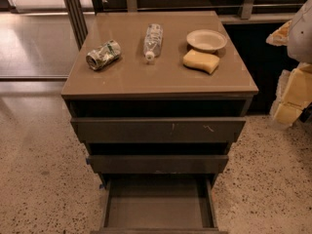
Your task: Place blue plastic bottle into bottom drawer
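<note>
Blue plastic bottle [153, 40] lies on the counter [146, 77], long axis front-to-back, cap frontward, open bottom drawer [157, 207] below it, hand [292, 89] well right of it, gripper open and empty.

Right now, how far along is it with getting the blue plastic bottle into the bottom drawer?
Done: the bottom drawer stands open. In hand: nothing; the gripper is at the right edge of the view, off the cabinet. Left: the blue plastic bottle lies on top between the can and the sponge, not yet picked up or placed.
</note>
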`<action>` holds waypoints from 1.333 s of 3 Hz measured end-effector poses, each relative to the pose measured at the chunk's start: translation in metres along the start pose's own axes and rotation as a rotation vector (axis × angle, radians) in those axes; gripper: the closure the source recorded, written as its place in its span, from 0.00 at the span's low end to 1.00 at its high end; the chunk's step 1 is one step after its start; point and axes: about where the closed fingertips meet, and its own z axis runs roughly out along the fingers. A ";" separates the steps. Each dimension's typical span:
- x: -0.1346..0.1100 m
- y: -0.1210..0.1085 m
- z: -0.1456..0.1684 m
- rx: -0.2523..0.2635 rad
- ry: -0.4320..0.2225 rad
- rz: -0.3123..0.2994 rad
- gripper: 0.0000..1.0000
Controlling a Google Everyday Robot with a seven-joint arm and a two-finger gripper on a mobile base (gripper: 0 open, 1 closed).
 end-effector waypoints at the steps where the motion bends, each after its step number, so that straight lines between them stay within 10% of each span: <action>1: 0.000 0.000 0.000 0.000 0.000 0.000 0.00; 2: -0.003 -0.014 -0.001 0.029 -0.066 0.028 0.00; 4: -0.017 -0.111 0.030 -0.009 -0.211 0.218 0.00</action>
